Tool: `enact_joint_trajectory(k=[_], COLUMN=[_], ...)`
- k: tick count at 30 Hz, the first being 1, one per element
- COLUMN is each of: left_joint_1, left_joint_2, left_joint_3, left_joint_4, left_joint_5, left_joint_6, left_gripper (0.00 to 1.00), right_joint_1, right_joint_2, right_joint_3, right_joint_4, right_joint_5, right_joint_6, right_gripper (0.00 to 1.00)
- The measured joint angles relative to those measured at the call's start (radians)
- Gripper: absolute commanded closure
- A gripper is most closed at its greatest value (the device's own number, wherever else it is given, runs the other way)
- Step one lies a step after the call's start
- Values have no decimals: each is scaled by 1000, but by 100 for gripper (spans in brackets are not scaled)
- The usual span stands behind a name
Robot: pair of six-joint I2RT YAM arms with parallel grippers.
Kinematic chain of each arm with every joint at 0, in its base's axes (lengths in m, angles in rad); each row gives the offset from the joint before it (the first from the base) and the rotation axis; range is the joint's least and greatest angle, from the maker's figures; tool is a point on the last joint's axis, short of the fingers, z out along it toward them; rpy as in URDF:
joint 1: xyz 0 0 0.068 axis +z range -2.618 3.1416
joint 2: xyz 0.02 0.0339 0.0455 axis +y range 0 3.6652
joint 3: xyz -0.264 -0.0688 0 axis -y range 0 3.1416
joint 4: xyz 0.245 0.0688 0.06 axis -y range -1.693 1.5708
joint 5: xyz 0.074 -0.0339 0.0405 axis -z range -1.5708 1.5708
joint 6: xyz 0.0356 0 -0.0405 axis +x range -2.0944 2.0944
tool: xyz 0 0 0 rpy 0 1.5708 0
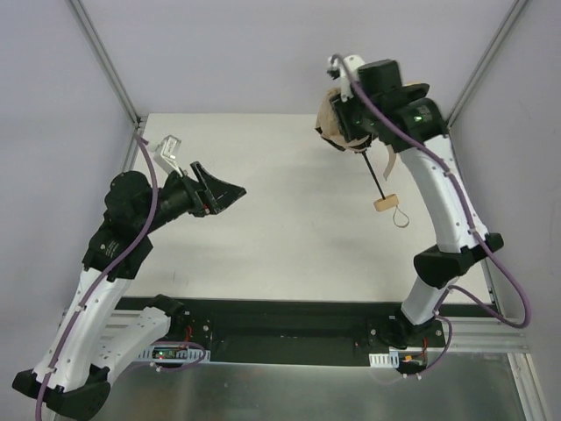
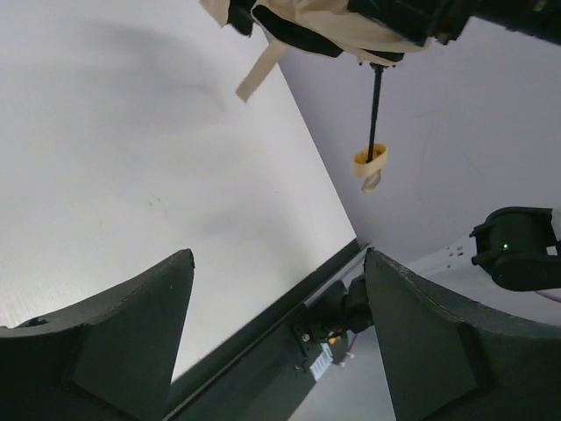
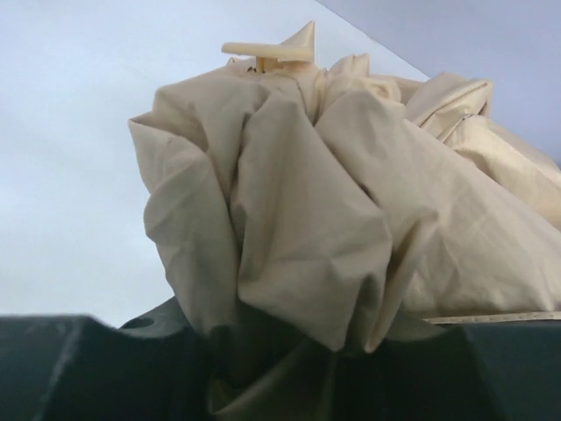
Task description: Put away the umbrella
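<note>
The umbrella [image 1: 331, 123] is held up at the back right of the table, its beige canopy bunched under my right wrist. Its thin dark shaft [image 1: 376, 180] slants down to the pale knob handle [image 1: 383, 203] with a thin loop. My right gripper [image 1: 346, 123] is shut on the bunched canopy, which fills the right wrist view [image 3: 324, 202]. My left gripper [image 1: 223, 195] is open and empty over the left middle of the table. Its view shows the canopy [image 2: 324, 26], shaft [image 2: 376, 110] and knob [image 2: 370, 164] far ahead between its wide-apart fingers [image 2: 123, 342].
The white table [image 1: 280, 219] has a black front rail [image 1: 280, 320]. Grey walls and metal frame posts [image 1: 105, 61] stand behind. A small white clip-like part [image 1: 168, 149] sits near my left wrist.
</note>
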Motion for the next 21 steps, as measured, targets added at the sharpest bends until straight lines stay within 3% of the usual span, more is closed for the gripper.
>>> enact_joint_trajectory(k=[2,3,4,9,16,21], left_joint_1=[4,5,9,51,63,63], left_joint_2=[-36,-48,-60,-140,-375,-441], left_joint_3=[-52,-76,-109,-266,-448,-587], left_joint_4=[-11,-24,-38,-202,-323,-344], left_joint_5=[-15,-19,-27,-117,-227,-229], left_joint_6=[-63,-88,-122,-276,-497,-666], left_gripper=[21,31,35,24,20,9], right_joint_1=[45,77,120,309,495,545], right_joint_2=[6,0,-8,13,52,72], right_joint_3=[-114,-209,-330,-727,-1012,-1154], right_joint_4=[60,114,179,355,539,672], right_joint_5=[164,253,344,558,569,421], right_joint_6=[-66,-106,-151,-221,-101,-7], right_gripper=[100,100,100,100,100,100])
